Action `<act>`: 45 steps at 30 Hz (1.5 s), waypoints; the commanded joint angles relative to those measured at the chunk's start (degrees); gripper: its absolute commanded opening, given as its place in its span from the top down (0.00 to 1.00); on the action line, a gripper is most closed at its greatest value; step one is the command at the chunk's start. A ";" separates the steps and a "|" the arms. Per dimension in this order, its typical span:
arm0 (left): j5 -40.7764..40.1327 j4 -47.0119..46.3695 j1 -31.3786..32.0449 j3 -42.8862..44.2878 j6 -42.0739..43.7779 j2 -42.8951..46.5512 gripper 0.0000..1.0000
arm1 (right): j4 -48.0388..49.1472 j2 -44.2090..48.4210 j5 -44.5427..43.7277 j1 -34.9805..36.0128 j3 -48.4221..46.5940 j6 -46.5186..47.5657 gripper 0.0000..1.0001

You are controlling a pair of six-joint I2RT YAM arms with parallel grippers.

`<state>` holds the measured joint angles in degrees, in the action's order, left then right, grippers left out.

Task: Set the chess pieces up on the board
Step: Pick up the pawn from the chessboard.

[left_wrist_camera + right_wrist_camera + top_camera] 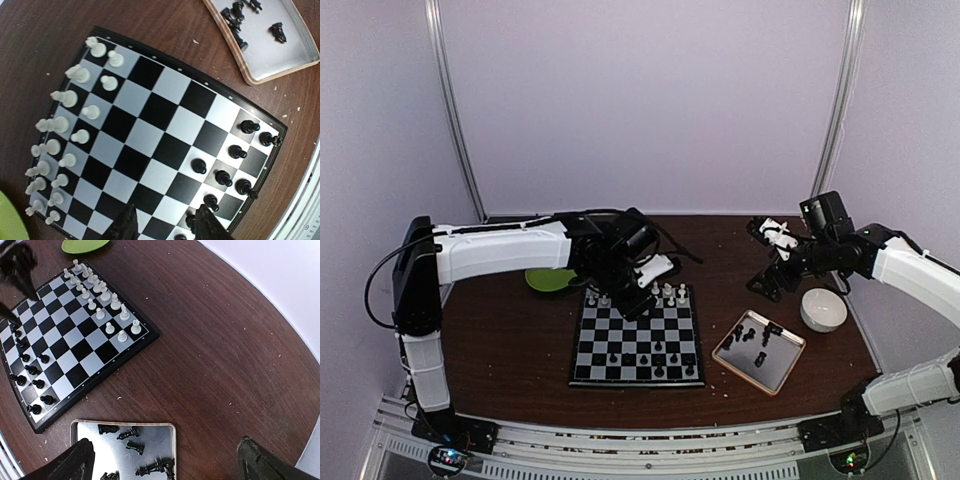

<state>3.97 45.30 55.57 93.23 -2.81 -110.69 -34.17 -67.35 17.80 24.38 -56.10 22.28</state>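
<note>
The board [636, 335] lies mid-table. White chess pieces [665, 293] fill its far rows, seen as two rows [65, 130] in the left wrist view. Black chess pieces [235, 170] stand loosely along the near side. More black pieces [135, 445] lie tipped over in the metallic tray [90, 440]. My left gripper [638, 300] hovers over the board's far half; its jaws [167, 225] are open with nothing between them. My right gripper [767, 258] hangs high above the table behind the tray, its jaws [167, 462] wide open and empty.
The tan-rimmed tray [775, 372] sits just right of the board. A white bowl [823, 309] stands to the tray's right, and a green plate [550, 279] lies behind the board's left corner under the left arm. Crumbs dot the brown table.
</note>
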 commanded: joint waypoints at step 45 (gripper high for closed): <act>2.16 3.28 4.81 8.12 -1.91 -14.55 0.77 | 1.35 -3.79 5.56 -0.66 -0.49 2.37 0.14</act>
<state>5.41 48.12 60.12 101.08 -4.47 -124.53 -32.12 -70.72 22.35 23.97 -56.01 24.08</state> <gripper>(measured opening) 0.228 0.866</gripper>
